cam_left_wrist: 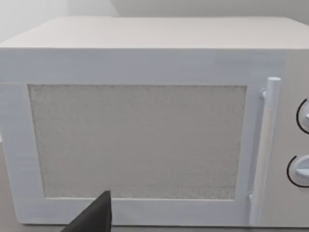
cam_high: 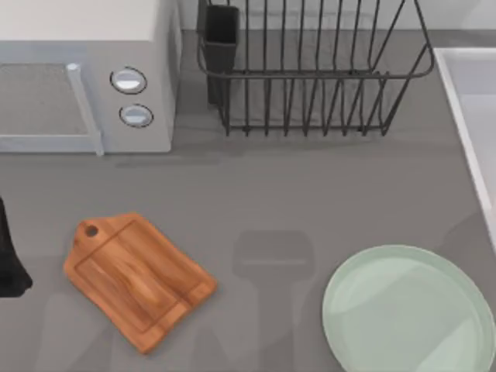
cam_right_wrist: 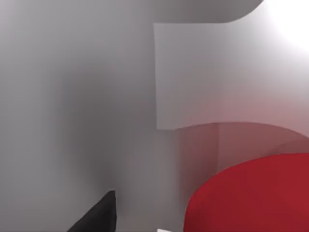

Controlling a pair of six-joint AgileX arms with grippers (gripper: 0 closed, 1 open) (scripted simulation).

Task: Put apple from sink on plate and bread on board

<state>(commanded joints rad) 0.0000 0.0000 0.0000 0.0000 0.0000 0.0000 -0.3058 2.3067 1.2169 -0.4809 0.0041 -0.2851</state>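
Top view: the rectangular brown wooden cutting board with a grooved edge and a holed handle end lies tilted on the grey table, toward the left side. The large round pale mint-green plate sits near the table's right corner, well apart from the board, and nothing lies on either. The raised light rim of the pale white-grey sink runs along the right edge. At the back stand a white microwave on the left and a dark wire dish rack beside it.

A dark part of my left arm shows at the far left edge of the table, beside the board. In the left wrist view the microwave door faces the camera, with one dark fingertip in front of it; whether my left fingers are open or closed I cannot tell.

Right wrist view: the smooth red apple lies close under the camera against pale grey sink walls, a dark fingertip near it. The state of my right fingers I cannot tell.
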